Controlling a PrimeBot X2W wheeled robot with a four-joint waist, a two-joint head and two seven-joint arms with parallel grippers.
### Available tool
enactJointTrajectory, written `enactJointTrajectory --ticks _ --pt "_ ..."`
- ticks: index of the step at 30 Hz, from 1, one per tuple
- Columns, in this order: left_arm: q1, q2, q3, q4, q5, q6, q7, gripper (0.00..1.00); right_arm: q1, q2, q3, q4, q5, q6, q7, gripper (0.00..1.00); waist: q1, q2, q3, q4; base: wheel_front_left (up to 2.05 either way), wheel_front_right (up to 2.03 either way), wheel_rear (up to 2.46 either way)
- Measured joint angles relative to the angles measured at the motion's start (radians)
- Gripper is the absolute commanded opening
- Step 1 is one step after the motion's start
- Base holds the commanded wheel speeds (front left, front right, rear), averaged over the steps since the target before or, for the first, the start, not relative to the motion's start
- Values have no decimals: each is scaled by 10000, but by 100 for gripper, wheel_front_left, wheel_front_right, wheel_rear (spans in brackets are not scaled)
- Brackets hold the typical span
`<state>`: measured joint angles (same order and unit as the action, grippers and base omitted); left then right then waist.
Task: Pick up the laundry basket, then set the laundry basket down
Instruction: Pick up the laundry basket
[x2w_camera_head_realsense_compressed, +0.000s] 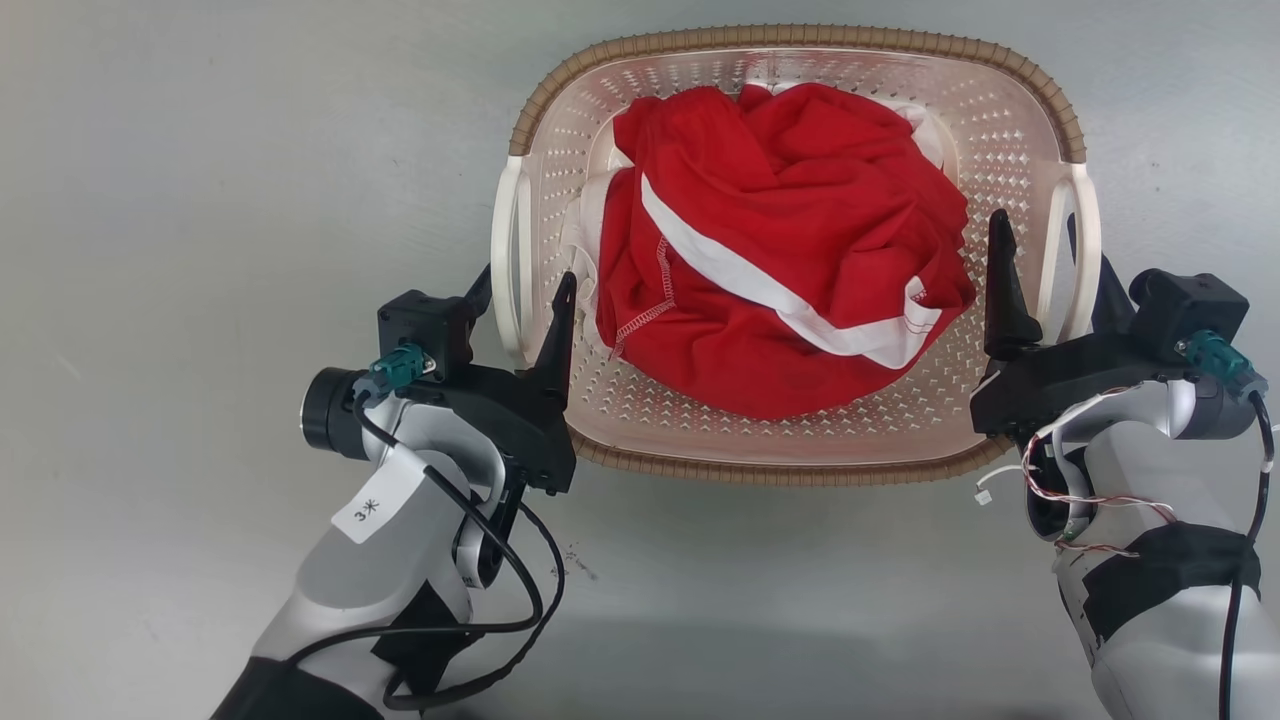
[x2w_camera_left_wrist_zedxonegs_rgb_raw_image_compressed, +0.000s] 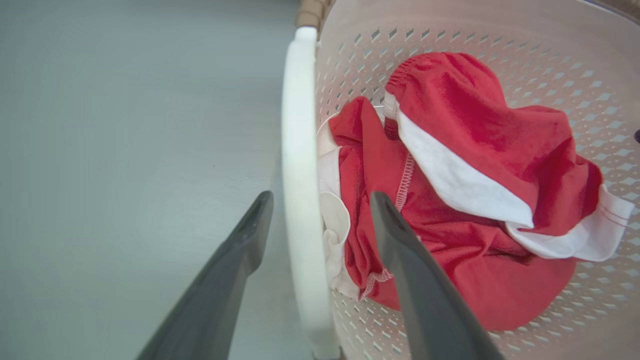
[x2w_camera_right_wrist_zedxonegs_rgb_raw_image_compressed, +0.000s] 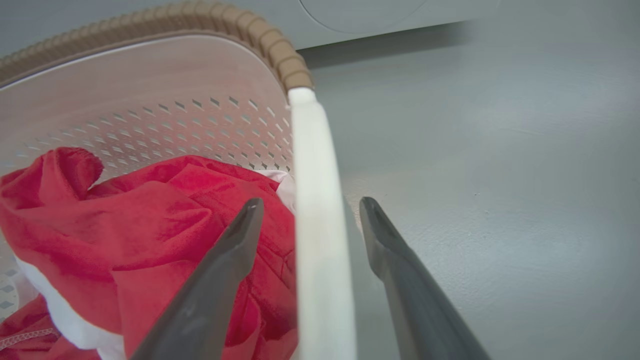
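Left gripper (x2w_camera_head_realsense_compressed: 525, 290) and right gripper (x2w_camera_head_realsense_compressed: 1035, 225) flank a small rounded-rectangular cream plastic laundry basket (x2w_camera_head_realsense_compressed: 800, 40) with perforated walls and a brown woven-look rim, seen from the head camera. The basket sits on a smooth grey floor (x2w_camera_head_realsense_compressed: 200, 200) and holds a crumpled red garment with white bands (x2w_camera_head_realsense_compressed: 780, 250). Each gripper is spread open and grasps nothing, with one dark finger inside the basket and one outside.

From the left wrist, the left gripper (x2w_camera_left_wrist_zedxonegs_rgb_raw_image_compressed: 321, 197) straddles the white left side handle (x2w_camera_left_wrist_zedxonegs_rgb_raw_image_compressed: 300, 150), with a gap visible on both sides of the handle. The inner finger lies over the red garment (x2w_camera_left_wrist_zedxonegs_rgb_raw_image_compressed: 475, 110) in the laundry basket (x2w_camera_left_wrist_zedxonegs_rgb_raw_image_compressed: 500, 35).

From the right wrist, the right gripper (x2w_camera_right_wrist_zedxonegs_rgb_raw_image_compressed: 311, 201) likewise straddles the white right side handle (x2w_camera_right_wrist_zedxonegs_rgb_raw_image_compressed: 312, 175), jaws apart and not clamped. The outer finger hangs over the floor (x2w_camera_right_wrist_zedxonegs_rgb_raw_image_compressed: 500, 175).
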<state>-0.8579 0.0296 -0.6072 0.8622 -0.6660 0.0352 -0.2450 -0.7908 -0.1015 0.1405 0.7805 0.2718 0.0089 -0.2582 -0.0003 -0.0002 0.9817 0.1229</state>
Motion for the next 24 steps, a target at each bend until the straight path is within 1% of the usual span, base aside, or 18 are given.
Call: enactJointTrajectory --ticks 6,7,8,9,10,11,12,13,20,24 --pt "-93 0 -282 115 -255 17 -46 100 -45 0 13 109 -15 0 -33 100 0 0 28 15 0 0 0" --pt "-148 0 -330 138 -291 36 -46 100 -58 0 19 142 -17 0 -38 91 0 0 25 18 0 0 0" --pt "-192 0 -378 155 -305 63 -46 100 -86 0 27 190 -17 0 -44 66 0 0 21 21 0 0 0" --pt "-209 -2 -424 176 -359 86 -46 97 -113 0 33 247 -23 0 -50 50 0 0 15 24 0 0 0" --pt "-210 -4 -470 221 -389 86 -46 62 -141 -2 36 305 -58 0 -73 36 0 0 6 27 0 0 0" --pt "-210 -2 -510 276 -399 86 -46 42 -167 -2 42 345 -86 0 -75 14 1 -1 -4 28 0 0 0" --pt "-210 0 -552 316 -487 88 -46 22 -178 -2 52 374 -86 0 -75 0 1 0 -15 29 0 0 0" --pt "-210 0 -594 345 -593 88 -46 0 -196 -8 42 414 -86 -4 -75 0 2 0 -28 30 0 0 0" --pt "-211 44 -880 573 -930 190 -50 0 -348 19 86 913 -86 2 -71 0 6 5 -265 36 0 0 0" --pt "-200 58 -1005 757 -1087 222 -46 0 -336 163 130 1256 -84 -2 -58 0 6 5 -493 37 0 0 0"
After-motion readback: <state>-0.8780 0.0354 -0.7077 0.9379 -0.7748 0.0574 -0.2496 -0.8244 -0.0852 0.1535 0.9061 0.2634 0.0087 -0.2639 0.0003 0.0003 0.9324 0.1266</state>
